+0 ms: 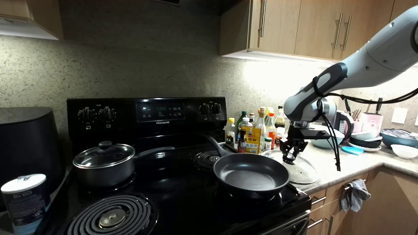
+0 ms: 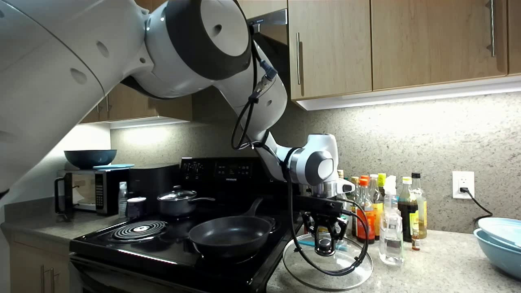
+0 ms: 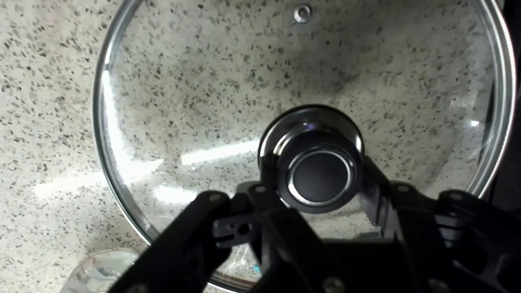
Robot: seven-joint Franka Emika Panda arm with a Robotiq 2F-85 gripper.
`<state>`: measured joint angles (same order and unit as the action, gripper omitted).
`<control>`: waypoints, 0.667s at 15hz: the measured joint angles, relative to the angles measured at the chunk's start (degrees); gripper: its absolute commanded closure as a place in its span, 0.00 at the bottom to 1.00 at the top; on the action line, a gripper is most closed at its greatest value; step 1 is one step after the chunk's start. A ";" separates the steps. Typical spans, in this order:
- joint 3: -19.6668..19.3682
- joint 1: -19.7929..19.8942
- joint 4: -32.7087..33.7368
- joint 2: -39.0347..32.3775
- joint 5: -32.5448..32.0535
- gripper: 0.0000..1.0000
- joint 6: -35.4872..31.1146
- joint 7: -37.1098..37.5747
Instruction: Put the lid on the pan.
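Pinching the knob [image 3: 321, 177] of the lid [image 3: 195, 106], the gripper [image 3: 319, 181] fills the foreground of the wrist view, a finger set against either side; that view alone makes out a small metal fitting [image 3: 302, 14] in the glass. Clear, with a shiny rim, the lid spreads over the speckled counter [image 3: 49, 122]; whether its rim touches the surface or sits slightly raised I cannot tell. In an exterior view a black cable [image 2: 342, 272] loops in front of the lid, and a clear spray bottle [image 2: 391, 232] stands just beside it. Both exterior views set the lid next to the stove [image 1: 183, 202], near the black pan [image 1: 251, 173], whose inside lies bare and whose handle [image 1: 217, 145] points to the control panel [image 1: 125, 120] at the back; the wrist view catches only a dark strip [image 3: 504, 187] along its right edge. Behind the lid, in both exterior views, bottles [image 1: 261, 125] crowd against the wall [image 1: 140, 78]; farther off sit a smaller pot [image 1: 106, 174] with its own cover [image 1: 93, 160] and, past the stove, a sea-salt tub [image 1: 24, 204]. In an exterior view alone, a grey cloth [image 1: 356, 195] hangs below the counter's edge and a kettle [image 1: 344, 125] stands deeper along the counter; likewise in an exterior view alone, a microwave [image 2: 87, 189] carries a dark bowl [image 2: 90, 158].
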<state>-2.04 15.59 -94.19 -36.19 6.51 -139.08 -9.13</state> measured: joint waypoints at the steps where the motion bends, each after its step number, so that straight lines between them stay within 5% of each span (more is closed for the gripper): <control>1: -0.02 -0.01 0.01 -0.13 0.00 0.75 0.03 0.00; 4: -0.02 -0.04 -0.72 -0.23 0.00 0.75 -2.42 0.00; 10: -0.14 -0.05 -9.25 5.84 0.02 0.75 -18.95 0.50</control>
<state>-2.18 15.54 -103.45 -30.35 6.53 -158.03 -8.63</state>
